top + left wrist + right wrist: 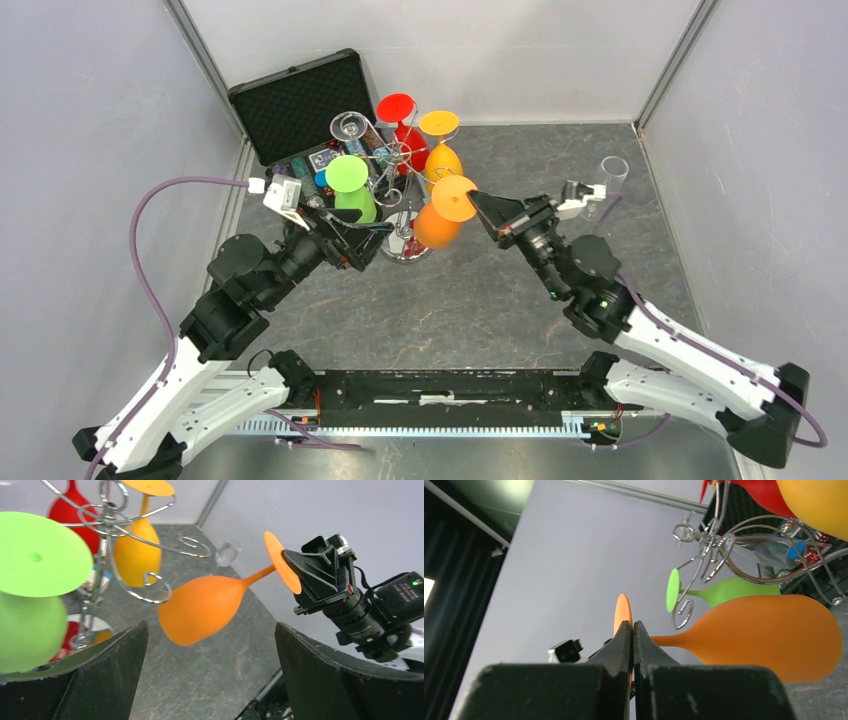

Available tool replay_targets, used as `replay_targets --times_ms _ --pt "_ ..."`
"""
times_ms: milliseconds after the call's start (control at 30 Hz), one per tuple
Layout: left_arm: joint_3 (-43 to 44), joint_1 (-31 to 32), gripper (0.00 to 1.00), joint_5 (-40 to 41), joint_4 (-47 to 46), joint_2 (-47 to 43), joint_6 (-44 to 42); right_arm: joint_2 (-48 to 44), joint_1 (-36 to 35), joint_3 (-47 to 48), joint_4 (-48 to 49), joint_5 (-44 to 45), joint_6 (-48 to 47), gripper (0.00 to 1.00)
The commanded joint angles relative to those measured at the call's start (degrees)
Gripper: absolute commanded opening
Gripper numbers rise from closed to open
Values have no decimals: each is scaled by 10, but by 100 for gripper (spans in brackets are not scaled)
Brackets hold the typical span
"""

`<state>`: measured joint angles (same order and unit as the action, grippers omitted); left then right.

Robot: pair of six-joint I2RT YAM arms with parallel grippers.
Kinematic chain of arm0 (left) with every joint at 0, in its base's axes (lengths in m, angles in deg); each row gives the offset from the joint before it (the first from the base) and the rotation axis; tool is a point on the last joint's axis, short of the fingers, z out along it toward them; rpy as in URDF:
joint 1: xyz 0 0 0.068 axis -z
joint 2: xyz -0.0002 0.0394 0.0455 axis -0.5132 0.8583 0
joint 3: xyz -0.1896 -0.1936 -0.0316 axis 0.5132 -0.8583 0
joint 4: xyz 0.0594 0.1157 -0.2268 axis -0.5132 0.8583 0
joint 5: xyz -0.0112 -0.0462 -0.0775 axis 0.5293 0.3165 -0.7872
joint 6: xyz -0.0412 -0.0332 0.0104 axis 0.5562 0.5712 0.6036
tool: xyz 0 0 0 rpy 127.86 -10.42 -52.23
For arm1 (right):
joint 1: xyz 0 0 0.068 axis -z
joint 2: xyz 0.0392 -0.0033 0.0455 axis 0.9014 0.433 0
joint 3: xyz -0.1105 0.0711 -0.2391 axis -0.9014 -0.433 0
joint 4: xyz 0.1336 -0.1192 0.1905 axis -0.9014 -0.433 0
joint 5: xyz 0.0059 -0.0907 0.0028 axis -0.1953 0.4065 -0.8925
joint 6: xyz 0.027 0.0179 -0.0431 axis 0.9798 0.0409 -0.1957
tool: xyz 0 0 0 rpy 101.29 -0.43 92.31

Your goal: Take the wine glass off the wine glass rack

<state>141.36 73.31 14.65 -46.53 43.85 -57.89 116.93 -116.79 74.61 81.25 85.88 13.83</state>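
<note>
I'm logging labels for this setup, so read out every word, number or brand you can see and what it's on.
No text here is readable.
Faint pale marks on the black housing at the right arm's wrist: too blurred to read.
Contents of the black case: too small to read.

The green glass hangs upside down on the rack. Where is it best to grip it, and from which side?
Probably the flat foot of the green glass, pinched at its rim from the side away from the rack pole. The wire hook holds the stem on the pole side, and the bowl is wide and round. The right gripper holds the orange glass likewise.
</note>
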Motion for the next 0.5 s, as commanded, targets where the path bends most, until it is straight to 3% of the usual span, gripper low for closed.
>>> replay_targets --times_ms 0,167,300,467 --pt "-14 -3 100 -79 -71 14 77 -86 1 -28 29 10 1 0" --pt "-37 -2 100 -159 -168 54 172 -162 0 -50 64 16 -7 0" --pt "-32 -2 97 -270 -296 120 266 -186 1 -59 105 -4 -6 0" --pt "1 9 92 -287 -343 181 303 -200 1 -68 151 -23 -11 0"
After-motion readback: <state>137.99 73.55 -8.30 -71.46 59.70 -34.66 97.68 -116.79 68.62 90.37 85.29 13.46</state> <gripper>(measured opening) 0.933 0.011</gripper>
